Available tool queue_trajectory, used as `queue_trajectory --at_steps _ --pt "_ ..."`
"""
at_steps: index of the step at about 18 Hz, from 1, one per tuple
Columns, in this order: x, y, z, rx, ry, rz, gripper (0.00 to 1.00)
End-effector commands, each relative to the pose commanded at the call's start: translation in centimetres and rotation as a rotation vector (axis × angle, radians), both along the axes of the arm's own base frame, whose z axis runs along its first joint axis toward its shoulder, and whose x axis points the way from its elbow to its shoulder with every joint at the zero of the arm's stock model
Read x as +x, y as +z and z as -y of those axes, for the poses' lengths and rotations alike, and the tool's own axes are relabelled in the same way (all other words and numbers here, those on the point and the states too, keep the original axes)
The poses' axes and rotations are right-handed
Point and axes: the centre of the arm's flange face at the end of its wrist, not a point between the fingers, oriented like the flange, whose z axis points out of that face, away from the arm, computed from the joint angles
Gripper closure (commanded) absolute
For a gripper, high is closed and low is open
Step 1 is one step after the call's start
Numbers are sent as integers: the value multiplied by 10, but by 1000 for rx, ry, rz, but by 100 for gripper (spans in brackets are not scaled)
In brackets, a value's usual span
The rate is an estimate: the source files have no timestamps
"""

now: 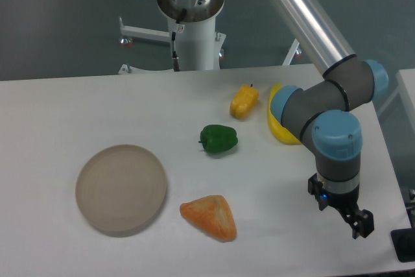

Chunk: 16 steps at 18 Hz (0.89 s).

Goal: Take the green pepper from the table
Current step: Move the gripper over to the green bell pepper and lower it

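Observation:
The green pepper (218,139) lies on the white table (78,105) near its middle, glossy dark green, stem end to the left. My gripper (358,222) hangs well above the table's right front, far to the right of the pepper and nearer the front edge. It holds nothing. Its fingers are small and dark in this view, and I cannot tell how far apart they stand.
A yellow pepper (244,102) lies behind the green one. A yellow banana (279,128) is partly hidden behind my arm's wrist. An orange triangular piece (209,216) lies at the front. A round beige plate (121,189) sits at the front left.

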Motion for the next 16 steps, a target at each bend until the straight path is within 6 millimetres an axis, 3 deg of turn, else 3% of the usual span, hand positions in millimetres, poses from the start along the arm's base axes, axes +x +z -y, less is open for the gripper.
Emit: queue_trajectory --at_steps 4,7,10,16 --pt "3 3 1 -2 -1 5 0" --pt "14 19 8 0 -8 5 0" --pt "29 31 24 -47 -12 42 0" --pt "81 29 71 -214 -42 208 0"
